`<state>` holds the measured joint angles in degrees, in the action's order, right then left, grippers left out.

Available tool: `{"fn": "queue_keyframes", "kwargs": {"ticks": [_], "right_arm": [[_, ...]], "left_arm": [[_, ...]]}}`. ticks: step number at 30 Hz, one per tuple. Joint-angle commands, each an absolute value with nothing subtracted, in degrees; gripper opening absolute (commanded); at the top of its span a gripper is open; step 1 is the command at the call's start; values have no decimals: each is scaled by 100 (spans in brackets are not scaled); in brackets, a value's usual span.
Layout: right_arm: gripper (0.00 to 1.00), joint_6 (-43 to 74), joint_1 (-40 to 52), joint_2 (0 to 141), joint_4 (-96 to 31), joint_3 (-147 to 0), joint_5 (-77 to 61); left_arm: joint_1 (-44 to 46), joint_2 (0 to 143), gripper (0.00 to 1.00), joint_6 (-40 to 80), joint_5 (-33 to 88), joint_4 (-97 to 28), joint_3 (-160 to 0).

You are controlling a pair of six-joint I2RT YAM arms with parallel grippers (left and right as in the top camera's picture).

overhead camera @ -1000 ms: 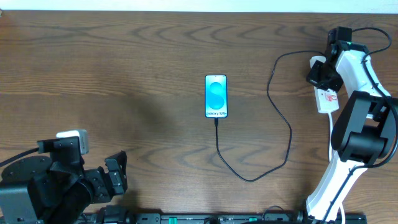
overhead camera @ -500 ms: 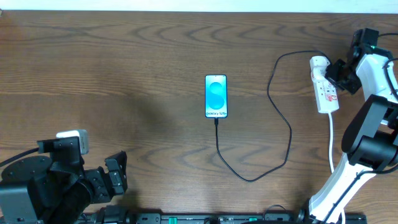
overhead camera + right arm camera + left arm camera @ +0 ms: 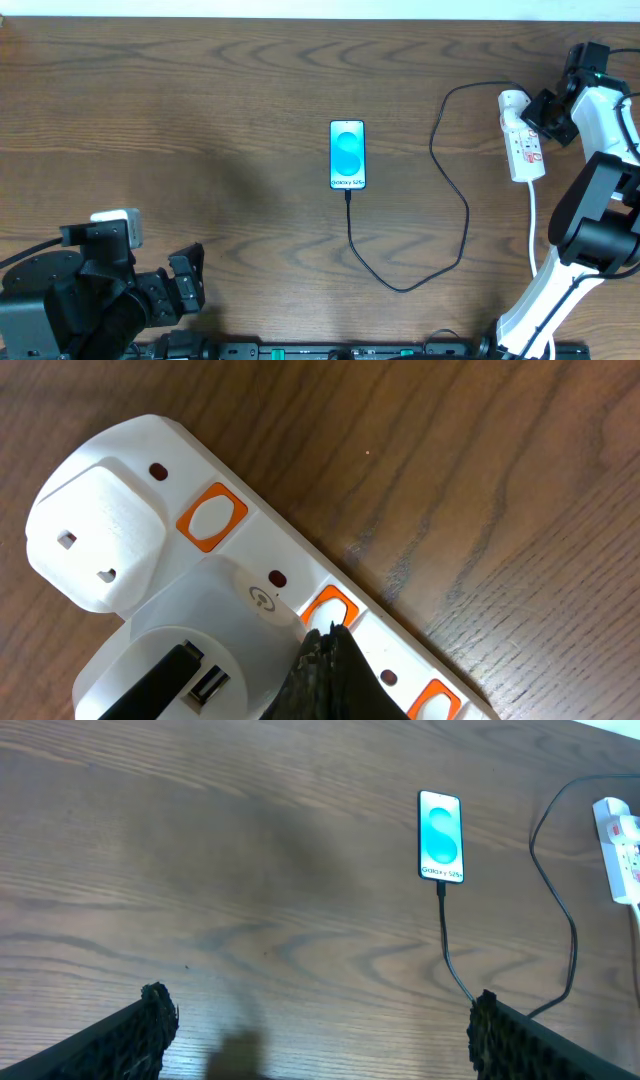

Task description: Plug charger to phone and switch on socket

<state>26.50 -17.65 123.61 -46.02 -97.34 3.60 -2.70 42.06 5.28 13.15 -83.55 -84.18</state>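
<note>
The phone (image 3: 347,154) lies screen up mid-table, its cyan screen lit. The black charger cable (image 3: 465,222) runs from the phone's near edge in a loop to the socket strip (image 3: 524,150) at the right. In the right wrist view a white adapter (image 3: 190,650) with the black cable in it sits in the strip (image 3: 250,540). My right gripper (image 3: 325,638) is shut, with its tip over an orange switch (image 3: 330,608) beside the adapter. My left gripper (image 3: 320,1032) is open and empty, high at the near left. The phone (image 3: 440,835) is ahead of it and to the right.
A white plug (image 3: 95,540) fills the strip's end outlet, next to another orange switch (image 3: 212,517). The strip's white cord (image 3: 533,225) runs toward the near edge beside the right arm's base. The left arm's wrist and gripper fill the near left corner.
The right gripper has swung from above the strip's far end to its right side, then edged back left onto the strip. The left arm, phone and cable have not moved.
</note>
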Motion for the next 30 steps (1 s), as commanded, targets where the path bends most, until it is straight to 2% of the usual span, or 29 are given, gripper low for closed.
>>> {"fn": "queue_keyframes", "kwargs": {"ticks": [1, 30], "right_arm": [[1, 2633, -1752, 12300, -4576, -9769, 351], [1, 2456, -1601, 12693, -4344, -9653, 161]], "left_arm": [[-294, 4182, 94, 473, 1256, -8353, -8466], [-294, 4182, 94, 473, 1256, -8353, -8466]]}}
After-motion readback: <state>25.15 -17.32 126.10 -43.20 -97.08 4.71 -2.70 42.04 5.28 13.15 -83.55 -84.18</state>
